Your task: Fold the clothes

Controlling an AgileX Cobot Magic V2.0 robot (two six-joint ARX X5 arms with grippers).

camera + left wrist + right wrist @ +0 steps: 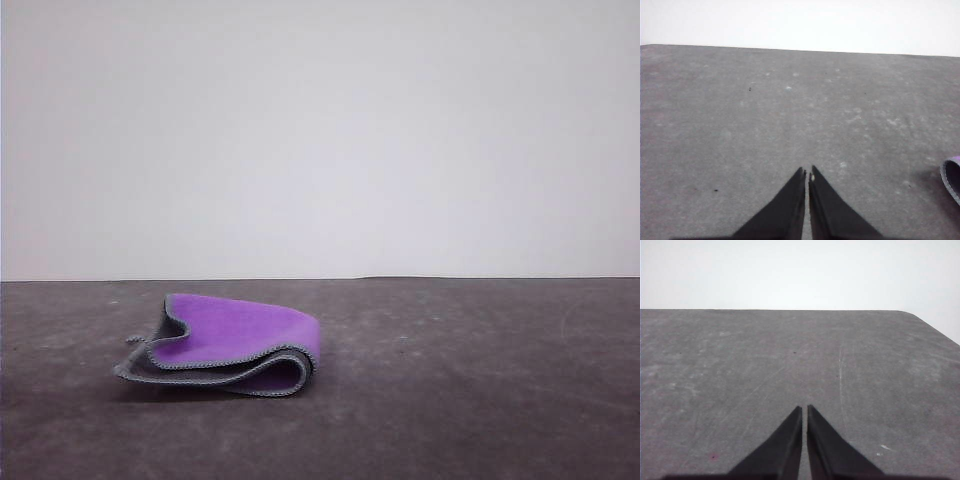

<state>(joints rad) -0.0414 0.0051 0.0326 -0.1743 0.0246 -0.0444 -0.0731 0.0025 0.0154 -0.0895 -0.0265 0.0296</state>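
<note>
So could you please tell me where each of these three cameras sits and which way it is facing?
Front view: low, looking forward across the dark table to a pale wall; the folded cloth lies left of centre, purple face up.
Left wrist view: on the left arm, looking along the shut left hand over the table; a cloth edge shows at the frame's border.
Right wrist view: on the right arm, looking along the shut right hand over bare table toward a rounded corner.
Shared: front and left wrist views both show the cloth.
</note>
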